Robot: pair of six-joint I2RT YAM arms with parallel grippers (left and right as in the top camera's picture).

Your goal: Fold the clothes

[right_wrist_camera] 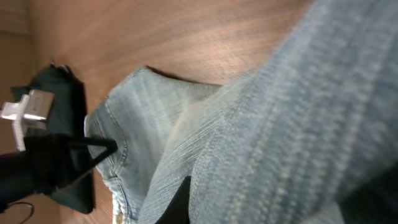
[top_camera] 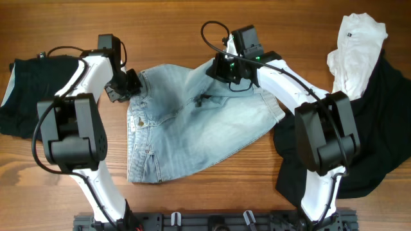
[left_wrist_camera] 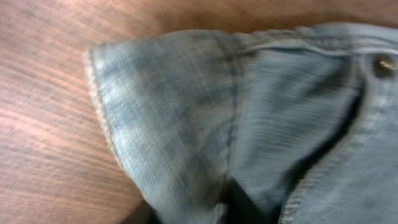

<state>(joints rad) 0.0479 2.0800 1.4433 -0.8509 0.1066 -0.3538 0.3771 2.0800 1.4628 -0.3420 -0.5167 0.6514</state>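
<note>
A light blue denim garment (top_camera: 192, 122) lies spread in the middle of the table. My left gripper (top_camera: 131, 83) is closing on its upper left corner by the waistband; the left wrist view shows that denim corner (left_wrist_camera: 186, 124) and a metal button (left_wrist_camera: 385, 62). My right gripper (top_camera: 221, 69) is shut on the garment's upper edge, and denim (right_wrist_camera: 280, 137) fills the right wrist view. The fingertips are partly hidden by cloth in both wrist views.
A black garment (top_camera: 26, 90) lies at the left edge. A white garment (top_camera: 356, 45) and a large black garment (top_camera: 366, 128) are piled at the right. The left arm shows in the right wrist view (right_wrist_camera: 43, 162).
</note>
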